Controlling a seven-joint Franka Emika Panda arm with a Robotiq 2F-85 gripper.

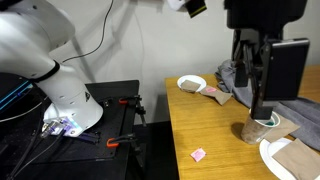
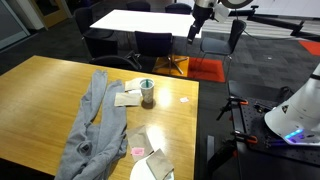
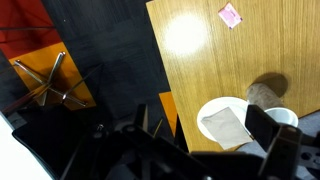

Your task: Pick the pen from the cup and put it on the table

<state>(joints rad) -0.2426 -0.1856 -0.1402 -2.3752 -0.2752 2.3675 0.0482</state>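
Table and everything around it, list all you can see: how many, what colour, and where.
table: one, light brown wood, middle of the scene
cup: one, whitish, on the table beside the cloth
pen: too small to make out
cloth: one, grey, spread along the table
plate: one, white, at the table corner nearest the workbench
other plate: one, white, near the table edge
napkins: four, pale beige, on the plates and elsewhere on the table
paper scrap: one, pink, on bare wood
workbench: one, black with red clamps, beside the table
chairs: several, dark, in the background
arm: one, white, base on the workbench
gripper: one, dark, raised above the table; open or shut unclear
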